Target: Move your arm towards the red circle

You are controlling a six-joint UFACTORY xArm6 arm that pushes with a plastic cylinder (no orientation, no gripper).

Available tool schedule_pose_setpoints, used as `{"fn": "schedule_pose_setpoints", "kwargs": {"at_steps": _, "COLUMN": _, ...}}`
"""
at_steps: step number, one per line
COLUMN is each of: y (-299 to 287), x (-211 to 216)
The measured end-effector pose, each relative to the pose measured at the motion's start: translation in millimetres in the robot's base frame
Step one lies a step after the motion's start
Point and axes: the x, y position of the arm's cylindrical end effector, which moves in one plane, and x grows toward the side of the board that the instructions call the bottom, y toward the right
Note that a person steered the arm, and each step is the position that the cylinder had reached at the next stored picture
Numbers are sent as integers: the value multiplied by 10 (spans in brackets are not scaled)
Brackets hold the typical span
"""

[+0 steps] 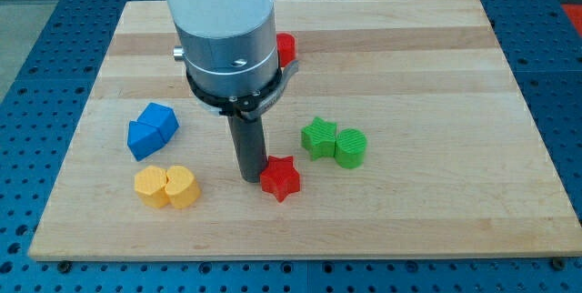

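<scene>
A wooden board point(473, 102) is seen lying on a blue perforated table point(36, 75). No gripper is carried by the arm point(223, 29), so nothing can be opened, closed or held; the arm ends in a dark rod, and my tip point(251, 178) is planted on the board with the red star point(280, 178) just to the view's right, touching it or nearly so.

The red circle point(286, 49) is found toward the view's top from my tip, well apart from it, and is partly hidden behind the arm's metal collar. More than half of it is shown, but neither its full outline nor any long axis or heading can be made out.

To the view's left of my tip, the blue block point(151, 129) and, lower, the yellow block point(167, 186) are placed. To its right and slightly higher, the green star point(319, 136) and the green cylinder point(351, 147) are set touching one another.
</scene>
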Motion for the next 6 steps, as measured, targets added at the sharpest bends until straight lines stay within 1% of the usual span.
{"fn": "schedule_pose_setpoints", "kwargs": {"at_steps": 1, "y": 123, "x": 3}}
{"fn": "schedule_pose_setpoints", "kwargs": {"at_steps": 2, "y": 55, "x": -9}}
{"fn": "schedule_pose_setpoints", "kwargs": {"at_steps": 3, "y": -111, "x": -213}}
{"fn": "schedule_pose_setpoints", "kwargs": {"at_steps": 4, "y": -117, "x": -549}}
{"fn": "schedule_pose_setpoints", "kwargs": {"at_steps": 5, "y": -117, "x": -730}}
{"fn": "schedule_pose_setpoints", "kwargs": {"at_steps": 6, "y": -117, "x": -1175}}
